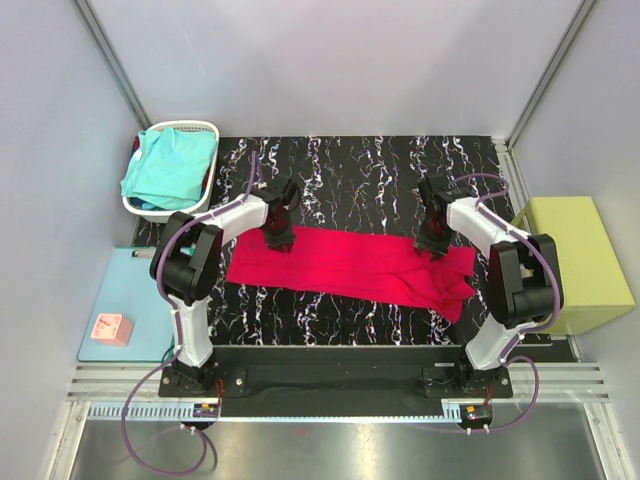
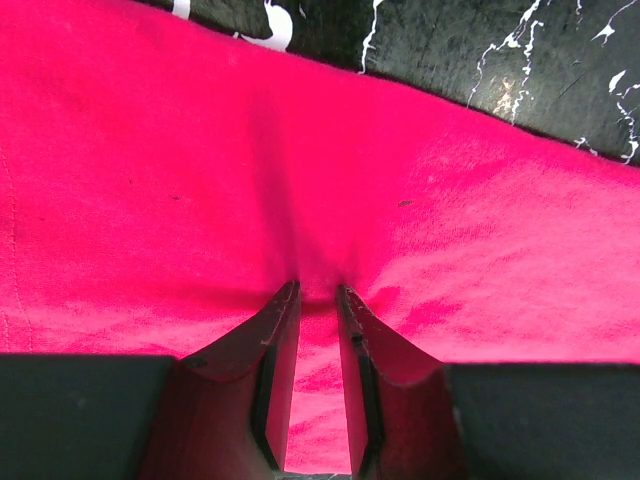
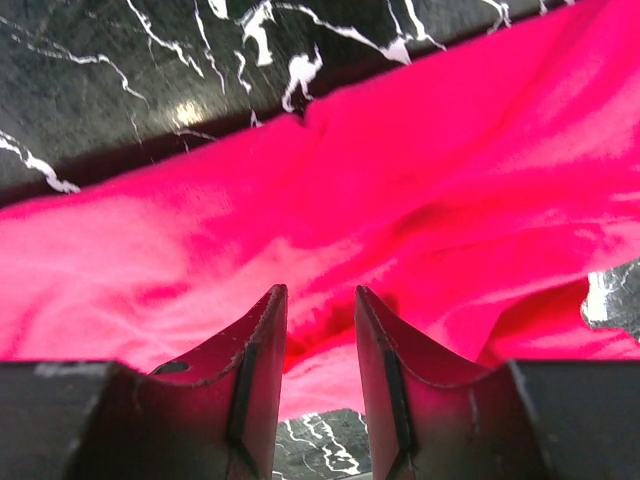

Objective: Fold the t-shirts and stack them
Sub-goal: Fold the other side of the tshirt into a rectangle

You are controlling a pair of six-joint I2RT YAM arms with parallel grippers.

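The crimson-red t-shirt (image 1: pixel 350 265) lies as a long flat band across the black marbled table (image 1: pixel 370 165), bunched at its right end. My left gripper (image 1: pixel 278 240) sits on the shirt's far left edge. In the left wrist view its jaws (image 2: pixel 318 290) stand narrow, with a pucker of red cloth (image 2: pixel 300 150) pinched between the tips. My right gripper (image 1: pixel 432 243) is over the shirt's far right edge. Its jaws (image 3: pixel 320 292) stand apart above rumpled red cloth (image 3: pixel 400 170), gripping nothing. The turquoise t-shirt (image 1: pixel 170 165) lies crumpled in a white basket (image 1: pixel 212 130) at the back left.
A yellow-green block (image 1: pixel 575 260) stands off the table's right edge. A light-blue mat (image 1: pixel 125 290) with a small pink cube (image 1: pixel 110 328) lies to the left of the left arm's base. Grey walls enclose the back and both sides.
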